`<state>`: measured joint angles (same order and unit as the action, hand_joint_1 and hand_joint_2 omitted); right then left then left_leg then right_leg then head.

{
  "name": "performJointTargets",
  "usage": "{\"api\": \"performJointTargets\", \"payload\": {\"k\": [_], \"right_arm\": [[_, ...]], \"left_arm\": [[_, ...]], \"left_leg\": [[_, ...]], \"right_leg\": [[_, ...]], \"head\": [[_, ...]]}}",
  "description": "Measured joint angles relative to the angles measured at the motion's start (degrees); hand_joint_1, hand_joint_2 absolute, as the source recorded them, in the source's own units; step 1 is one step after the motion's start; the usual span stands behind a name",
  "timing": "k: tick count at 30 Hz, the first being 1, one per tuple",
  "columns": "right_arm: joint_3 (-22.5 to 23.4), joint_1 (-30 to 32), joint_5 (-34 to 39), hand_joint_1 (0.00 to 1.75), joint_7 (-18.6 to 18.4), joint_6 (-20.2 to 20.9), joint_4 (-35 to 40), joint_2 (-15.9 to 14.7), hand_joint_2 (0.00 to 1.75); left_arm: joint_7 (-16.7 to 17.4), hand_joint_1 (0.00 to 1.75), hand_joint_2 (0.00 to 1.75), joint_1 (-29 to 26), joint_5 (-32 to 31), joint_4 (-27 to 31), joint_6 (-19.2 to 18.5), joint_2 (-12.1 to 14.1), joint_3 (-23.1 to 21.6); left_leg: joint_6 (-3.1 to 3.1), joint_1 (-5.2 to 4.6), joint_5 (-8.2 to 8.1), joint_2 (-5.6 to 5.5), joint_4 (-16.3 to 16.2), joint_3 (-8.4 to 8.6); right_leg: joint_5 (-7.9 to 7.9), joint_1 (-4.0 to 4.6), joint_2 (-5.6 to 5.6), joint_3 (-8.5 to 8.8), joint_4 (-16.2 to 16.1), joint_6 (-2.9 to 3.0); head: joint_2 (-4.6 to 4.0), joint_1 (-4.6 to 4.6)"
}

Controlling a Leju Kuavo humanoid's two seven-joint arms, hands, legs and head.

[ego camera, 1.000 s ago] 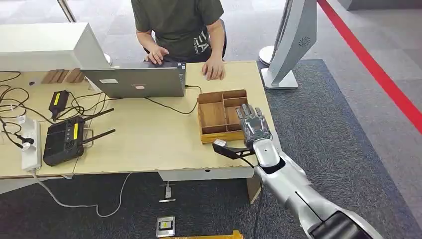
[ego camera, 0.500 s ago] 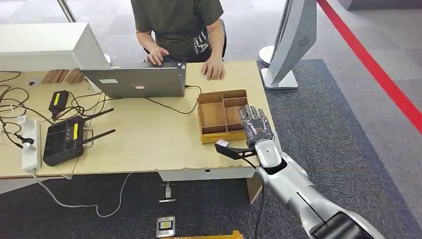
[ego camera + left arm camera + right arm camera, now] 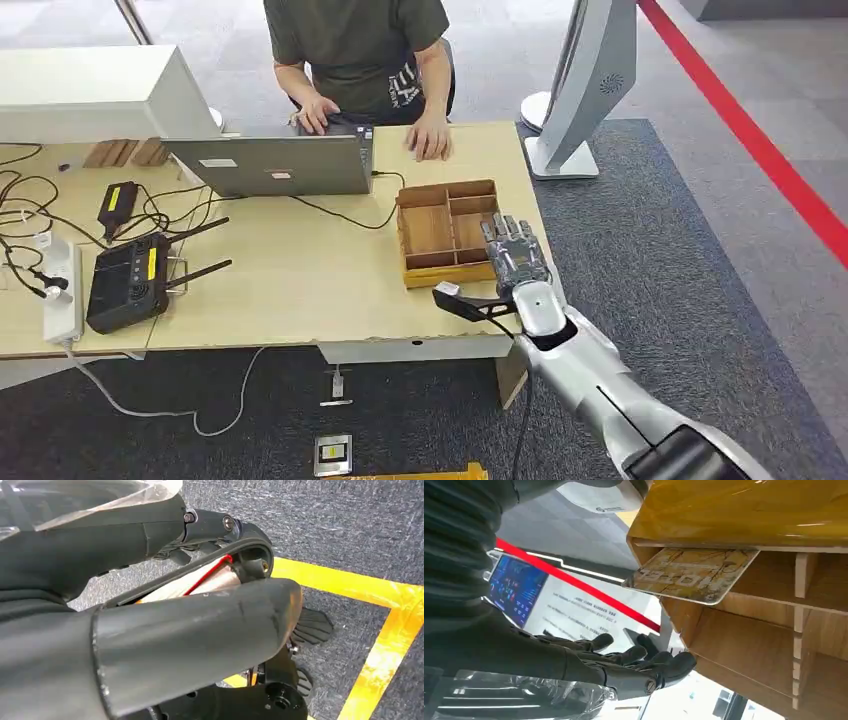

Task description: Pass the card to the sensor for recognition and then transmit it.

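Right hand: fingers straight and apart, empty, held over the near right corner of one wooden tray on the bench. Right wrist view: one card, printed face showing, leans against the tray's corner, apart from the fingers; which compartment, if any, cannot tell. Left hand: close and dim, grasp cannot be judged. One person sits behind one laptop.

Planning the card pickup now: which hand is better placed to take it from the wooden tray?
Right. The right hand hovers open at the wooden tray, with the card close by in the right wrist view. The left wrist view looks down at carpet, so that arm likely hangs low.
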<state>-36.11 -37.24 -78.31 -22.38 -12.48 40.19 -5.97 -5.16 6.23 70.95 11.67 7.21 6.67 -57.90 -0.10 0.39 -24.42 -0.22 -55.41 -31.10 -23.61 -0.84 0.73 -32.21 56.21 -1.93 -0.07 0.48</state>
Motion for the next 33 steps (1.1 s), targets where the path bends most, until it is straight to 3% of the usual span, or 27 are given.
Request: {"api": "performJointTargets", "payload": {"k": [32, 33], "right_arm": [[-0.87, 0.60, 0.46, 0.00, 1.42, 0.77, -0.52, 1.01, 1.75], [-0.92, 0.60, 0.46, 0.26, 1.64, 0.85, -0.59, 1.05, 1.75]], "left_arm": [[0.13, 0.00, 0.00, 0.01, -0.15, 0.00, 0.00, 0.00, 0.00], [0.13, 0.00, 0.00, 0.01, -0.13, 0.00, 0.00, 0.00, 0.00]], "left_leg": [[0.00, 0.00, 0.00, 0.00, 0.00, 0.00], [0.00, 0.00, 0.00, 0.00, 0.00, 0.00]], "right_leg": [[0.00, 0.00, 0.00, 0.00, 0.00, 0.00], [0.00, 0.00, 0.00, 0.00, 0.00, 0.00]], "head": [[0.00, 0.00], [0.00, 0.00]]}}
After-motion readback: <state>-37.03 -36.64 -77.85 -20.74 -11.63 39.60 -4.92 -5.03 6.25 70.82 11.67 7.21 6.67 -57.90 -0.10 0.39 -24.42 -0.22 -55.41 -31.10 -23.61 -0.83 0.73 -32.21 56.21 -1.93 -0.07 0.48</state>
